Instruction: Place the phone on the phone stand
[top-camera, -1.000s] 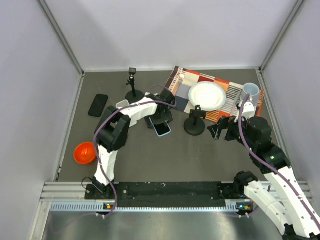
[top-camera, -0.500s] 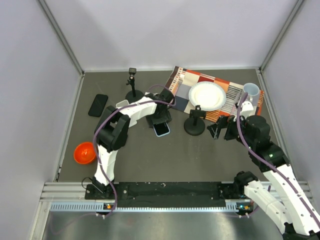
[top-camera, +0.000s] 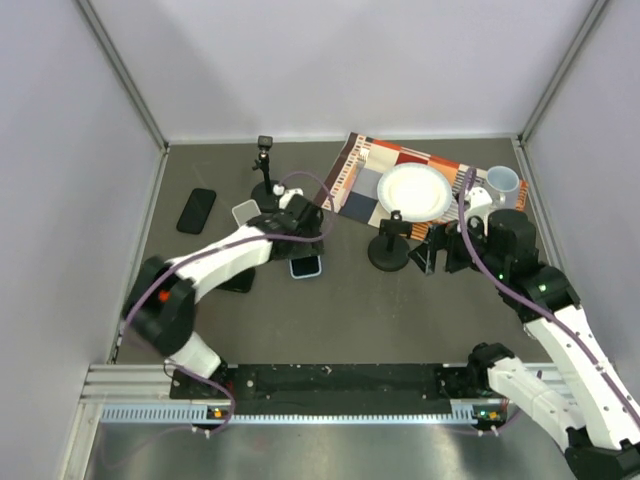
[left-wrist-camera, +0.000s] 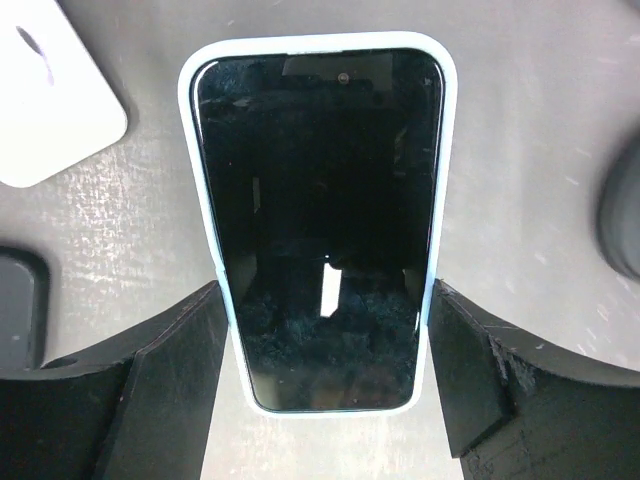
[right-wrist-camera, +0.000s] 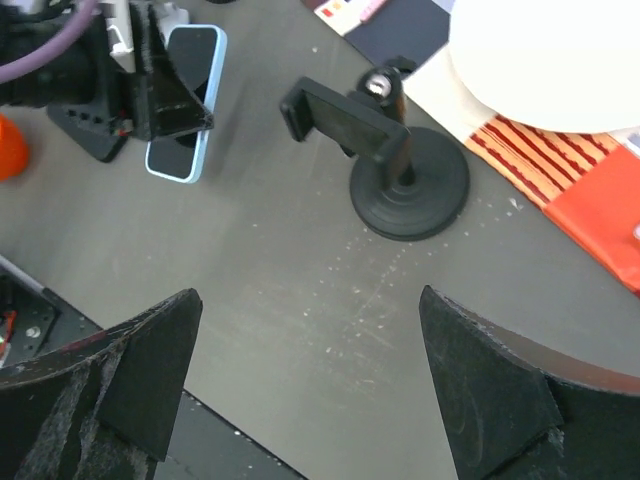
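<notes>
Clamping the phone (left-wrist-camera: 320, 190) by its long edges, my left gripper (left-wrist-camera: 325, 335) has both fingers pressed against the pale blue case, screen up. Whether the phone rests on the bench (left-wrist-camera: 530, 150) I cannot tell. A white object sits near the phone's far left corner, apart from it. My right gripper (right-wrist-camera: 308, 300) hangs spread wide, holding nothing, near the black pole (right-wrist-camera: 405, 185) on its round base.
</notes>
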